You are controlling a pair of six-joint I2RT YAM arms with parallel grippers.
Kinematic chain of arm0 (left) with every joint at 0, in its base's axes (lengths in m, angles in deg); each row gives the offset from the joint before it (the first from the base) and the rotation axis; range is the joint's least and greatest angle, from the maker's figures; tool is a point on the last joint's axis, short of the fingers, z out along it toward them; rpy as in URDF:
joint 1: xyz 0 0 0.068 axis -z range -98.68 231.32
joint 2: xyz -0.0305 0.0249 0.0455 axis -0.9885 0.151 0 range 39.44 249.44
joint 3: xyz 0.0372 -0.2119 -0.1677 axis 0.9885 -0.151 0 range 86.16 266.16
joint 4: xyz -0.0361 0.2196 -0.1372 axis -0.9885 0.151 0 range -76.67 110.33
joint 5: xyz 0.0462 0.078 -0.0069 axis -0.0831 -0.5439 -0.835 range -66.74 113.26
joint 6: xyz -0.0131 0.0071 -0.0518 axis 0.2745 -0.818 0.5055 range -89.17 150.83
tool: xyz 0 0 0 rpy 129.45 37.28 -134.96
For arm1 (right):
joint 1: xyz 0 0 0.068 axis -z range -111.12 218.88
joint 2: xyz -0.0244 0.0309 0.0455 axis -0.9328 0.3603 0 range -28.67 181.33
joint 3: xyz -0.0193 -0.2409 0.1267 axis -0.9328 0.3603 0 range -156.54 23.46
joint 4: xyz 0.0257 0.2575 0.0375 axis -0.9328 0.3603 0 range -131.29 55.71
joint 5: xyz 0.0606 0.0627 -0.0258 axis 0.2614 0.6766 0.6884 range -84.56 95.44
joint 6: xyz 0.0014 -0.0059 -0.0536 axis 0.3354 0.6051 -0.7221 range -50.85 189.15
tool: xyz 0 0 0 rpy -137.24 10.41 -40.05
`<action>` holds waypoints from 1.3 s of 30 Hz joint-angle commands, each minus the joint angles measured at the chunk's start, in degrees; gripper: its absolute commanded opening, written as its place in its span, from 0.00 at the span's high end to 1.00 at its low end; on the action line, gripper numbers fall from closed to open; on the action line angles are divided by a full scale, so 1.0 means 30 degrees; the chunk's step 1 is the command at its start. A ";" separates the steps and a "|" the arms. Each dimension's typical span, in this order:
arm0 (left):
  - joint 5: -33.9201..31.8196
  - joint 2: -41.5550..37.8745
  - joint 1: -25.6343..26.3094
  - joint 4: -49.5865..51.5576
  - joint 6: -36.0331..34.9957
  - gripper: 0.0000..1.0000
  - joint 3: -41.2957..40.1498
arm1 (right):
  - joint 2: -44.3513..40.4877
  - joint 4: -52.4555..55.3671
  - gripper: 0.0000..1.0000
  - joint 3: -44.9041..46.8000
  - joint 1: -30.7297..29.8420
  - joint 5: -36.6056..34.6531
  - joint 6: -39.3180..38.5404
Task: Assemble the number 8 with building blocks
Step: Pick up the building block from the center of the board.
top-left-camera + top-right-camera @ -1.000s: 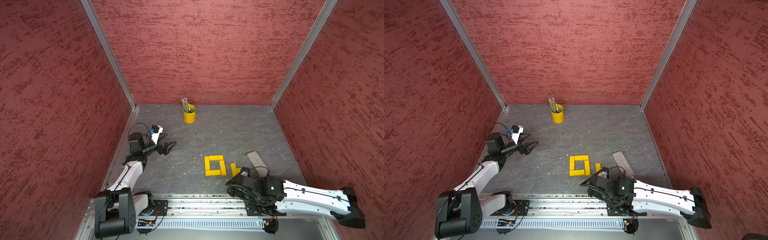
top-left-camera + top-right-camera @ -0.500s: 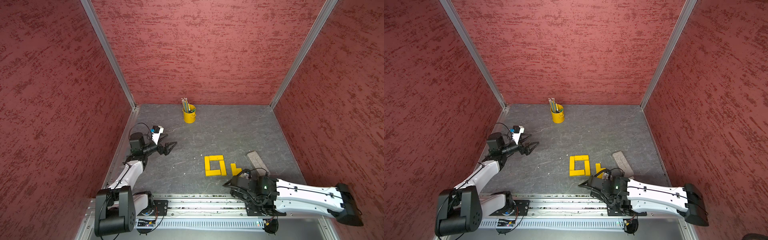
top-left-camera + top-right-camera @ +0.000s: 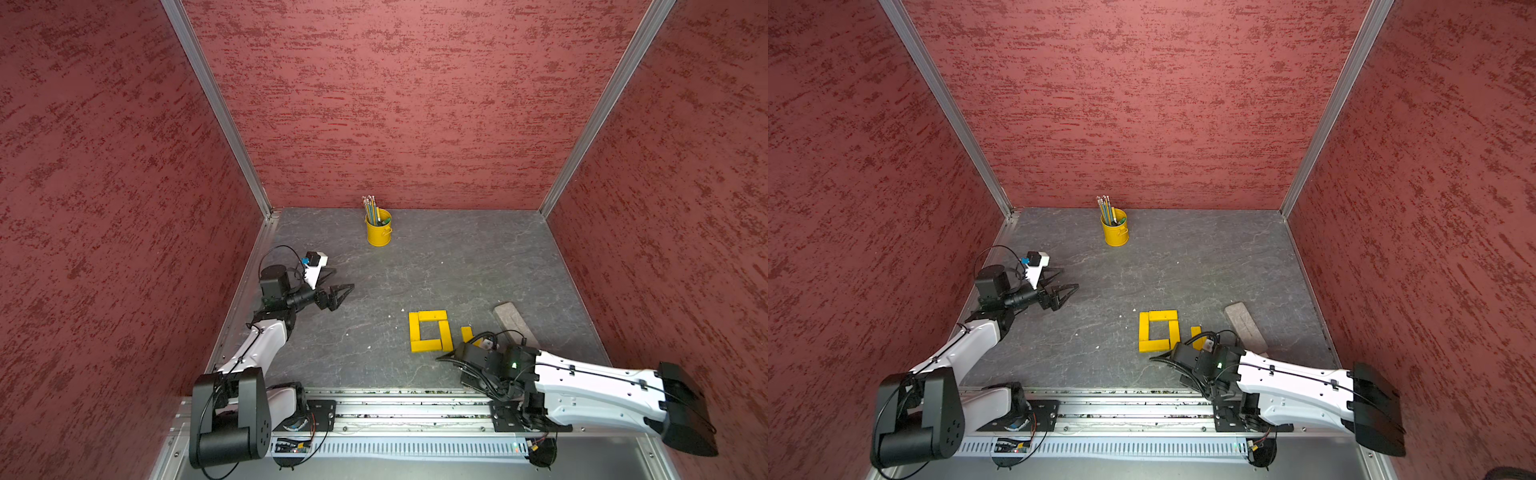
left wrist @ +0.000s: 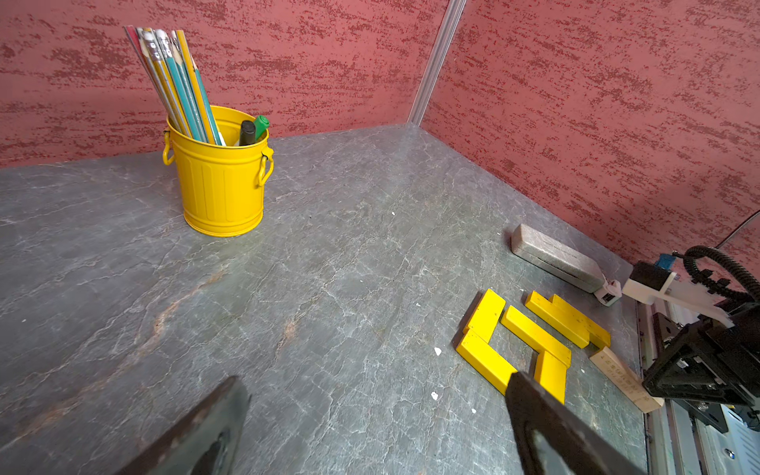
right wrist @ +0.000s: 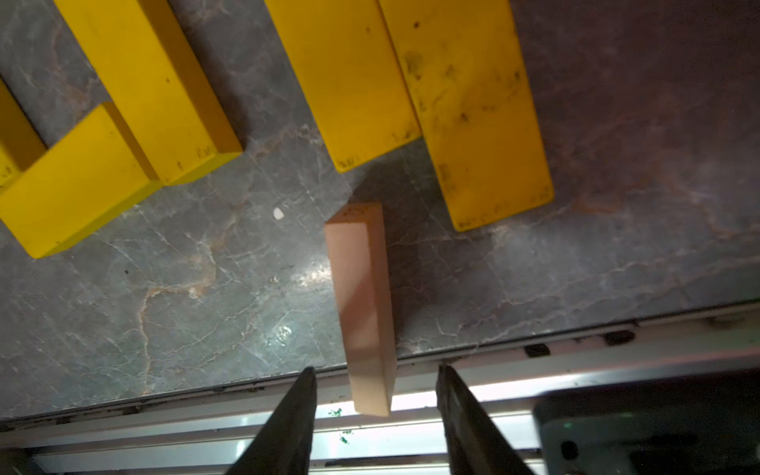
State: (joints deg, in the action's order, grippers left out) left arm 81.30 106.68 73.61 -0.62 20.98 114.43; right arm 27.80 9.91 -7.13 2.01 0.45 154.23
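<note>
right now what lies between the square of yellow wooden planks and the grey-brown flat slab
Two loose yellow wooden planks, side by side, lie between the yellow square and the grey-brown slab. The left wrist view shows this plainly.

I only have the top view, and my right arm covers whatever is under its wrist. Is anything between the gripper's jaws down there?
Observer: Yes. The right wrist view shows the tan plank lying between the open jaws of the right gripper, with a gap on each side, not yet gripped.
Operator: I see one yellow sliver beside the square. Is that a single plank?
Observer: No. The left wrist view shows two yellow planks there, side by side and touching, set apart from the yellow square.
</note>
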 commanded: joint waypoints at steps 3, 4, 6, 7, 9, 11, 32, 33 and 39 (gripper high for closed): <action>0.0228 0.0112 0.0077 -0.0211 -0.0120 0.00 0.0039 | 0.0251 -0.0862 0.62 -0.0123 0.0568 -0.0256 -0.1070; 0.0225 0.0115 0.0073 -0.0211 -0.0116 0.00 0.0039 | 0.0455 -0.1096 0.63 -0.0063 0.0603 -0.0095 -0.1239; 0.0225 0.0136 0.0062 -0.0208 -0.0120 0.01 0.0039 | 0.0880 -0.1459 0.65 0.0055 0.0625 0.0164 -0.1555; 0.0241 0.0116 0.0056 -0.0209 -0.0118 0.00 0.0039 | 0.1121 -0.1560 0.65 0.0063 0.0663 0.0250 -0.1701; 0.0202 0.0088 0.0046 -0.0214 -0.0117 0.00 0.0039 | 0.1415 -0.1763 0.65 0.0136 0.0678 0.0371 -0.1982; 0.0194 0.0093 0.0026 -0.0213 -0.0116 0.00 0.0028 | 0.1415 -0.2194 0.66 0.0412 0.0823 0.0533 -0.2061; 0.0165 0.0115 -0.0026 -0.0230 -0.0155 0.00 0.0039 | 0.0217 0.2195 1.00 -0.3388 0.2378 -0.2962 -0.4324; 0.0194 0.0115 -0.0010 -0.0266 -0.0106 0.00 0.0011 | 0.0120 0.2543 1.00 -0.4039 0.2756 -0.3143 -0.4693; 0.0294 -0.0538 -0.0039 -0.0379 0.0103 0.00 0.0039 | 0.1527 0.2131 0.98 -0.5656 0.6345 -0.3109 -0.8234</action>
State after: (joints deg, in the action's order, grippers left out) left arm 81.49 106.40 73.61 -0.80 21.11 114.43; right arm 30.03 14.22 -23.46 17.20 -6.31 136.05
